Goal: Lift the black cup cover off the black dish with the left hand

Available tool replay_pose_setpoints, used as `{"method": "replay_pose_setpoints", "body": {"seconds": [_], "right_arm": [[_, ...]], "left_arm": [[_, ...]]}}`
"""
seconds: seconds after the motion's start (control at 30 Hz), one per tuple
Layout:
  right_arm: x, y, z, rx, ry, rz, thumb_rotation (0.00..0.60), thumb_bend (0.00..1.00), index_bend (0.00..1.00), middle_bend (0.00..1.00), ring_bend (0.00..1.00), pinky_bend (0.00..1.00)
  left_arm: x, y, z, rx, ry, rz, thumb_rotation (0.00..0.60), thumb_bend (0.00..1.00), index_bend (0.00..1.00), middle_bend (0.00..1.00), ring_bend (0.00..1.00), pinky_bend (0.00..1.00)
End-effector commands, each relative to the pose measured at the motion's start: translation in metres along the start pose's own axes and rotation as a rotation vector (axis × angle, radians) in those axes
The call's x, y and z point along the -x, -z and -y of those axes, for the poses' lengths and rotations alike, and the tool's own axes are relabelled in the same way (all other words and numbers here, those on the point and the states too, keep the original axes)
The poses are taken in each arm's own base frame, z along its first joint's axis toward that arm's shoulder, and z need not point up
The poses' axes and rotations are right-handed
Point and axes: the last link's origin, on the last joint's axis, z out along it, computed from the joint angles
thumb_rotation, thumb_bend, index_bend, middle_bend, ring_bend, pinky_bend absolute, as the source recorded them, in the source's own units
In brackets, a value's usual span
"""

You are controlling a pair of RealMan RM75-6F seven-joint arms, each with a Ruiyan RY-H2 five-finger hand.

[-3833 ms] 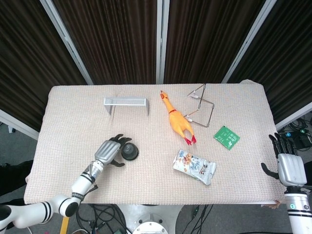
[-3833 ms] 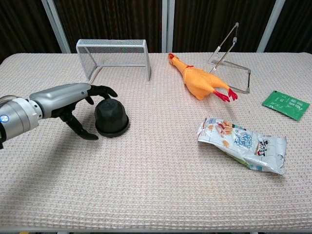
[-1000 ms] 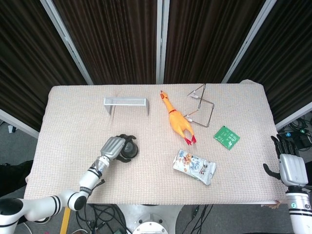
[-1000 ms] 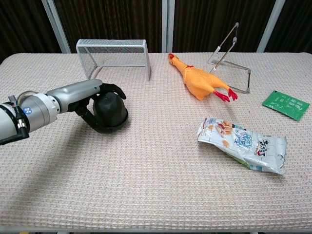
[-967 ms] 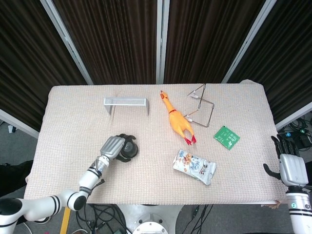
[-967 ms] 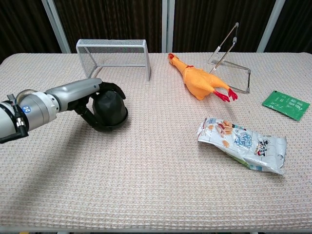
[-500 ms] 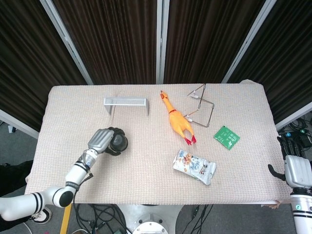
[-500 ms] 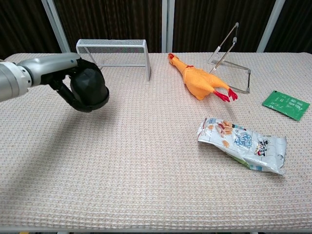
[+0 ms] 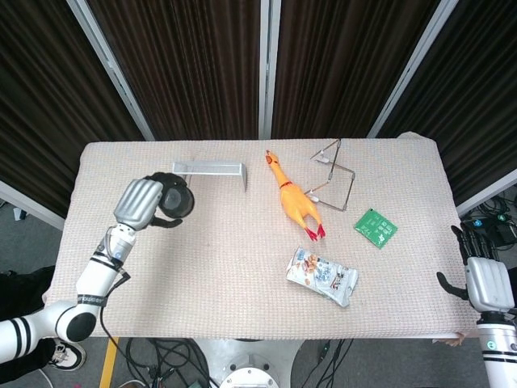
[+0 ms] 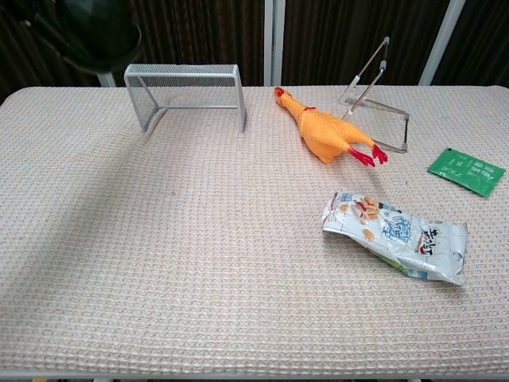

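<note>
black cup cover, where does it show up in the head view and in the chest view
Head view: the black cup cover is at left, held in the left robot hand, just below the left end of the wire mesh rack.
Chest view: top left corner, partly cut off, above the rack's left end.
Shared landmark: the wire mesh rack.

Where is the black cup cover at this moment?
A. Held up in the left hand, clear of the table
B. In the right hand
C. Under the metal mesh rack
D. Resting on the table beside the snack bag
A: the left hand grips the black cup cover raised above the beige table.
</note>
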Motion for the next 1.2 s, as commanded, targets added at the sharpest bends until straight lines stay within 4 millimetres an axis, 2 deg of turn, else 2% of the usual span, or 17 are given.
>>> {"method": "replay_pose_setpoints", "body": {"seconds": [0.03,0.1,0.13,0.23,0.3,0.4,0.47,0.53,0.63,0.73,0.77,0.9,1.2], "right_arm": [[0.001,0.001,-0.001,0.003,0.002,0.004,0.600,0.19,0.00,0.01,0.00,0.00],[0.002,0.001,-0.001,0.006,0.004,0.008,0.600,0.19,0.00,0.01,0.00,0.00],[0.001,0.001,-0.001,0.007,0.005,0.008,0.600,0.19,0.00,0.01,0.00,0.00],[-0.002,0.001,-0.001,0.008,0.004,-0.003,0.600,0.19,0.00,0.01,0.00,0.00],[-0.003,0.002,-0.002,0.012,0.006,-0.008,0.600,0.19,0.00,0.01,0.00,0.00],[-0.003,0.003,-0.004,0.019,0.007,-0.002,0.600,0.19,0.00,0.01,0.00,0.00],[-0.001,0.003,-0.005,0.021,0.004,0.005,0.600,0.19,0.00,0.01,0.00,0.00],[0.000,0.002,-0.005,0.021,0.002,0.009,0.600,0.19,0.00,0.01,0.00,0.00],[0.002,0.002,-0.006,0.021,0.001,0.013,0.600,0.19,0.00,0.01,0.00,0.00],[0.002,0.002,-0.006,0.021,0.001,0.012,0.600,0.19,0.00,0.01,0.00,0.00],[0.002,0.002,-0.007,0.022,0.001,0.011,0.600,0.19,0.00,0.01,0.00,0.00],[0.002,0.002,-0.008,0.027,0.002,0.013,0.600,0.19,0.00,0.01,0.00,0.00],[0.006,0.002,-0.008,0.026,0.004,0.029,0.600,0.19,0.00,0.01,0.00,0.00]], "left_arm": [[-0.021,0.014,-0.019,0.038,-0.075,-0.195,0.600,0.25,0.40,0.43,0.29,0.41],[0.008,0.021,-0.006,-0.014,-0.042,-0.057,0.600,0.25,0.40,0.43,0.30,0.41],[0.029,0.025,0.006,-0.055,-0.035,0.059,0.600,0.25,0.40,0.43,0.30,0.41],[0.075,0.039,0.035,-0.163,0.025,0.317,0.600,0.26,0.40,0.44,0.31,0.41],[0.088,0.044,0.043,-0.196,0.052,0.415,0.600,0.26,0.41,0.44,0.31,0.41],[0.079,0.037,0.042,-0.180,0.017,0.422,0.600,0.26,0.41,0.44,0.31,0.41],[0.055,0.025,0.030,-0.140,-0.005,0.312,0.600,0.26,0.42,0.44,0.31,0.41],[0.023,0.014,0.013,-0.083,-0.064,0.113,0.600,0.26,0.42,0.44,0.31,0.42],[-0.015,0.011,-0.012,0.006,-0.132,-0.186,0.600,0.26,0.42,0.44,0.31,0.42],[-0.036,0.014,-0.026,0.062,-0.134,-0.386,0.600,0.26,0.42,0.44,0.31,0.42],[-0.037,0.016,-0.027,0.064,-0.125,-0.410,0.600,0.26,0.42,0.44,0.31,0.42],[-0.018,0.020,-0.018,0.028,-0.088,-0.288,0.600,0.26,0.43,0.44,0.31,0.42],[0.052,0.038,0.034,-0.153,0.034,0.311,0.600,0.26,0.43,0.45,0.31,0.43]]}}
